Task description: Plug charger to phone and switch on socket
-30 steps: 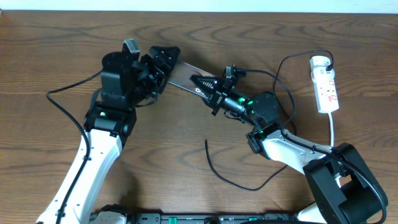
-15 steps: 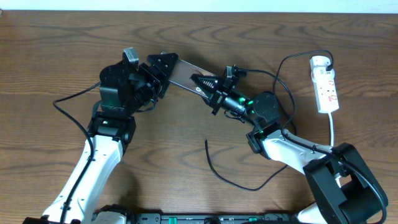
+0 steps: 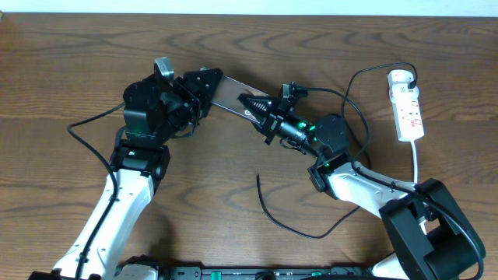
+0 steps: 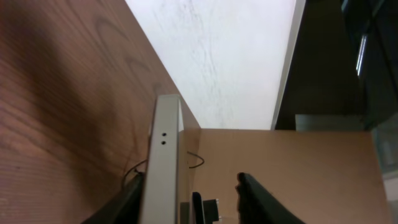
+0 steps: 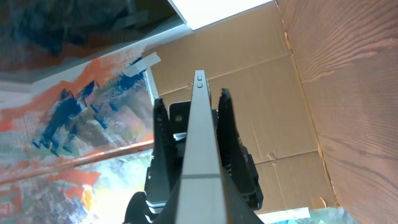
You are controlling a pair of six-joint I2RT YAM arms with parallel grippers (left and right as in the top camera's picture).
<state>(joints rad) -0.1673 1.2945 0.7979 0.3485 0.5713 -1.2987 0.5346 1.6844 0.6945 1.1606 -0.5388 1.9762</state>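
Note:
The phone (image 3: 230,91) is a flat dark slab held off the table between both arms. My right gripper (image 3: 254,106) is shut on its right end. My left gripper (image 3: 204,84) is open around its left end. In the left wrist view the phone's pale edge (image 4: 163,155) lies against one finger, with the other finger of the left gripper (image 4: 191,190) apart from it. In the right wrist view the phone edge (image 5: 199,137) runs out from my right gripper (image 5: 200,213). The charger cable (image 3: 268,208) lies loose, its tip near the table's middle. The socket (image 3: 408,109) lies at the far right.
A white adapter (image 3: 399,77) sits at the socket's far end. The socket's thick white lead (image 3: 419,159) runs toward the right arm's base. Black cable loops lie between the right arm and the socket. The table's far edge is close behind the phone.
My left arm has shifted and its wrist has turned a little at the phone's left end. The right arm, phone and cable have not moved.

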